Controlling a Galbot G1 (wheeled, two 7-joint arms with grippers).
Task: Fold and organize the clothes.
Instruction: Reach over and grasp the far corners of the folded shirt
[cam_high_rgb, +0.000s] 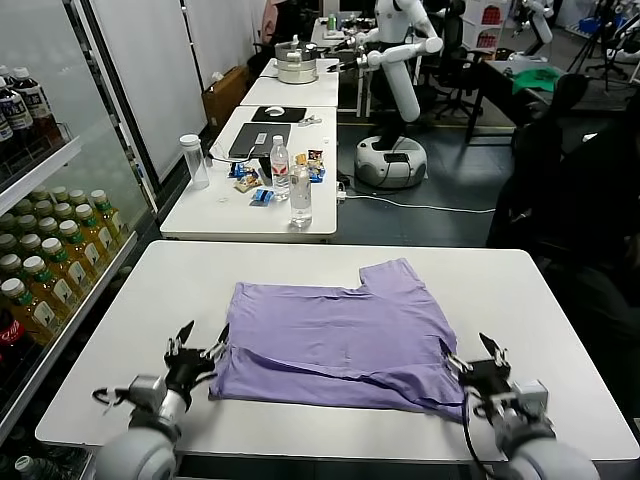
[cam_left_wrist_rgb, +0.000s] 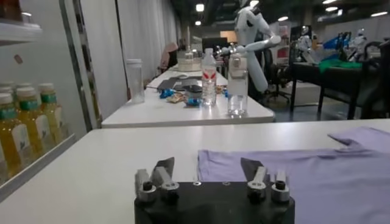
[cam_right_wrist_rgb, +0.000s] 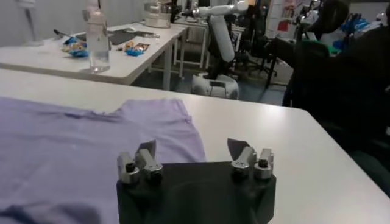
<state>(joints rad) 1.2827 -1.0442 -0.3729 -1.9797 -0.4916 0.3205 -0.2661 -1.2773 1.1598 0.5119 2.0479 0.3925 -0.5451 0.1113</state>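
Observation:
The lavender-purple T-shirt (cam_high_rgb: 340, 335) lies partly folded on the white table (cam_high_rgb: 140, 300), with one sleeve (cam_high_rgb: 395, 275) sticking out toward the far side. My left gripper (cam_high_rgb: 200, 345) is open and empty at the shirt's near left corner. My right gripper (cam_high_rgb: 470, 357) is open and empty at the shirt's near right corner. In the left wrist view the gripper (cam_left_wrist_rgb: 207, 167) sits low over the table facing the shirt's edge (cam_left_wrist_rgb: 292, 173). In the right wrist view the gripper (cam_right_wrist_rgb: 192, 149) stands at the edge of the shirt (cam_right_wrist_rgb: 73, 146).
A glass-door cooler with drink bottles (cam_high_rgb: 40, 260) stands at the left. Behind my table a second table (cam_high_rgb: 200, 215) carries water bottles (cam_high_rgb: 300, 195), a cup and snacks. A white robot (cam_high_rgb: 395, 100) and a dark chair (cam_high_rgb: 560, 190) stand farther back.

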